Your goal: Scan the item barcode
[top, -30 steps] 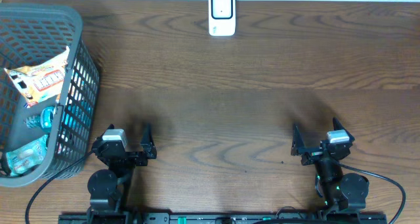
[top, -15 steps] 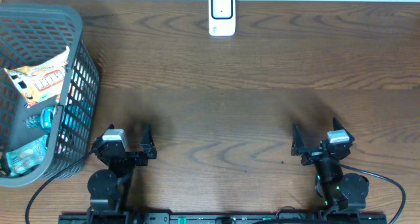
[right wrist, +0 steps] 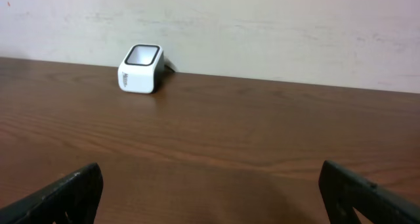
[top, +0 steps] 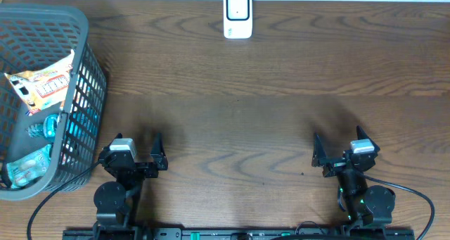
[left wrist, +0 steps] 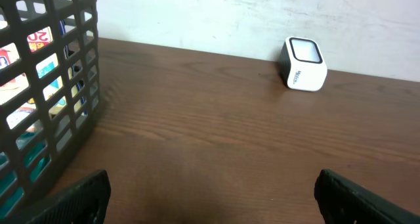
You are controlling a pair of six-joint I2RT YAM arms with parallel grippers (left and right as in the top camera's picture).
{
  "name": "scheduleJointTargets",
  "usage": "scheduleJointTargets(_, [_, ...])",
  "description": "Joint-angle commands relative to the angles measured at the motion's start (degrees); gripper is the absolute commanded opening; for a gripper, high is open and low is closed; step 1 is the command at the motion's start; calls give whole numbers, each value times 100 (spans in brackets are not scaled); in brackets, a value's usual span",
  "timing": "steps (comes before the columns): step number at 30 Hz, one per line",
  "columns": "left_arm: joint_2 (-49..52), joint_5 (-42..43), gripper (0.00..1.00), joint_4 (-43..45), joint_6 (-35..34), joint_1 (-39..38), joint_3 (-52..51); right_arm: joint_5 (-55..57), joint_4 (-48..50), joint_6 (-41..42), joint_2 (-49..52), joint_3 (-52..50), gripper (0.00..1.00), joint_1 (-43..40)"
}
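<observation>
My left gripper stands with its jaws wide and holds nothing; my right gripper is the same, wide and empty; both hover low over the near edge of the table, well apart from one another. Out from my left jaws, to the left, is the grey basket, and the items to scan lie inside it; on top leans a flat printed packet, under it something blue like a small bottle, and nearest me a pale teal pouch. The packet looks like the one to take; I judge it light, thin and crinkly, soft enough to fold and slippery between the pads; I would pinch it at its upper edge or a sealed seam, where the film is doubled and stiffer, and squeeze gently so the printed face stays flat. I cannot tell where its barcode is. The white scanner sits at the far edge of the table, about midway, well apart from the basket and from both of my grippers.
</observation>
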Motion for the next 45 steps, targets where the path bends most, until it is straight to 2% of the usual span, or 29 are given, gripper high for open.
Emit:
scheduleJointTargets(1, [-39, -68, 98, -146, 98, 24, -94, 22, -24, -24, -55, -4, 99, 57])
scheduleJointTargets(31, [-39, -48, 98, 15, 24, 22, -94, 24, -24, -24, -55, -4, 99, 57])
scheduleJointTargets(35, [-39, 645, 97, 304, -15, 24, -33, 24, -24, -24, -55, -4, 99, 57])
scheduleJointTargets(40, [57, 769, 98, 302, -33, 24, 525, 24, -24, -24, -55, -4, 99, 57])
scheduleJointTargets(45, [831, 695, 98, 199, -31, 24, 1735, 24, -24, -24, -55, -4, 99, 57])
